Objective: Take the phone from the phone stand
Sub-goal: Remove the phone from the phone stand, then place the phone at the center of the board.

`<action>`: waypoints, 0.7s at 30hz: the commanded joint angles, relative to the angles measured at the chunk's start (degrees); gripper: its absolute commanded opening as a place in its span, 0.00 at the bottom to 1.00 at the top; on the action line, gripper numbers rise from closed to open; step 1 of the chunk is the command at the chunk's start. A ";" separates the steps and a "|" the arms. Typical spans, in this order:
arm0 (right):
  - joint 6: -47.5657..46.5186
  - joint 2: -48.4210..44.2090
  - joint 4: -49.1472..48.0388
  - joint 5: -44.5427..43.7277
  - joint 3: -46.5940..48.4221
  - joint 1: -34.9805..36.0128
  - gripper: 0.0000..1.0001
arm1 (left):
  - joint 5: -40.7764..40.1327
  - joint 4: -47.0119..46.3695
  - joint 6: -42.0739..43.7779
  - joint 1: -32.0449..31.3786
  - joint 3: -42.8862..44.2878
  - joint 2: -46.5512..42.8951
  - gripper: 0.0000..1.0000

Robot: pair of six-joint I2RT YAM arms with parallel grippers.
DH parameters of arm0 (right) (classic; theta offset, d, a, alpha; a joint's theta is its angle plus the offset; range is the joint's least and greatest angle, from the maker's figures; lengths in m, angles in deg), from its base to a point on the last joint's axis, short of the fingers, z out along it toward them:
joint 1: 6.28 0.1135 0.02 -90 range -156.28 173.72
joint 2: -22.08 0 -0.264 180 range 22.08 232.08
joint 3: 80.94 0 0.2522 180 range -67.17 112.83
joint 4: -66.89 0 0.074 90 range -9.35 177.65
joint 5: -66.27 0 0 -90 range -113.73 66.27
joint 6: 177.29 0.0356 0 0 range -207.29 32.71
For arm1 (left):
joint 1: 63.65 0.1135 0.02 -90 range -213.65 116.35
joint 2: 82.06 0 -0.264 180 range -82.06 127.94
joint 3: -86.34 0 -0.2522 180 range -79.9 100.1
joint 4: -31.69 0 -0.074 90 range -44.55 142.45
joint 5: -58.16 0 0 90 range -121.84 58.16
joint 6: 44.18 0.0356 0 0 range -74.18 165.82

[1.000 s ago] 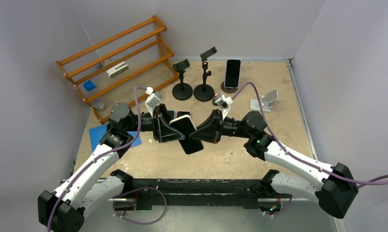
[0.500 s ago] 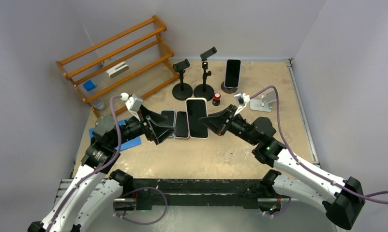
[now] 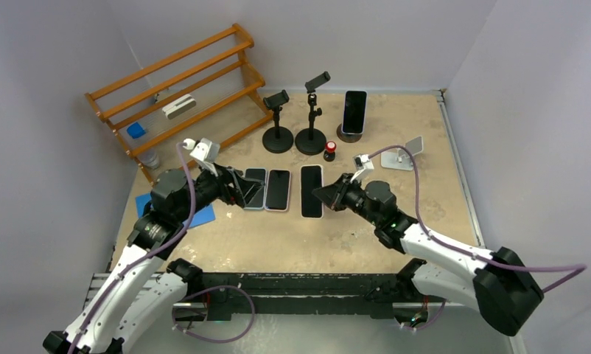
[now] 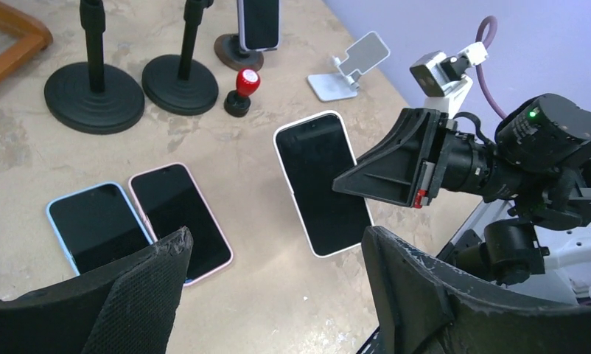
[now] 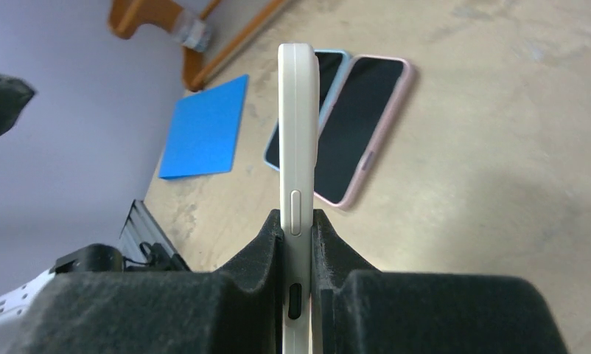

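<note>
Phone has sunk tableward in right pincer.

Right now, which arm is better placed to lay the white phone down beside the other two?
Right. The right end effector is shut on the white phone, next to the pink phone. The left end effector is open, holding nothing.

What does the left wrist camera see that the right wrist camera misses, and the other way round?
Only the left wrist view shows the red knob, the white folding stand, and the right claw from outside. Only the right wrist view shows the blue sheet and the white phone's side button. Both show the white phone pinched in that claw, plus the blue-cased phone and pink-cased phone lying flat on the table.
</note>
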 commanded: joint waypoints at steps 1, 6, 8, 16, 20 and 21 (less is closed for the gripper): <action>7.64 3.48 -13.88 5.13 -1.66 -5.20 0.00 | -0.68 -2.03 0.03 0.20 4.57 3.79 0.83; 8.96 11.66 -17.59 7.01 -0.81 -6.52 0.00 | 0.73 -3.35 0.91 0.25 4.64 5.66 0.81; 9.04 15.13 -18.07 7.29 0.12 -6.68 0.00 | 1.02 -3.59 1.24 0.21 3.49 5.23 0.81; 11.48 26.33 -25.34 10.24 2.24 -7.31 0.00 | 3.49 -4.02 0.55 0.23 0.62 3.77 0.80; 13.75 30.73 -28.36 11.17 3.18 -7.31 0.00 | 3.80 -3.64 0.64 0.21 0.67 3.59 0.80; 14.33 31.54 -28.98 11.17 3.34 -7.31 0.00 | 4.02 -3.77 0.64 0.22 0.65 3.56 0.80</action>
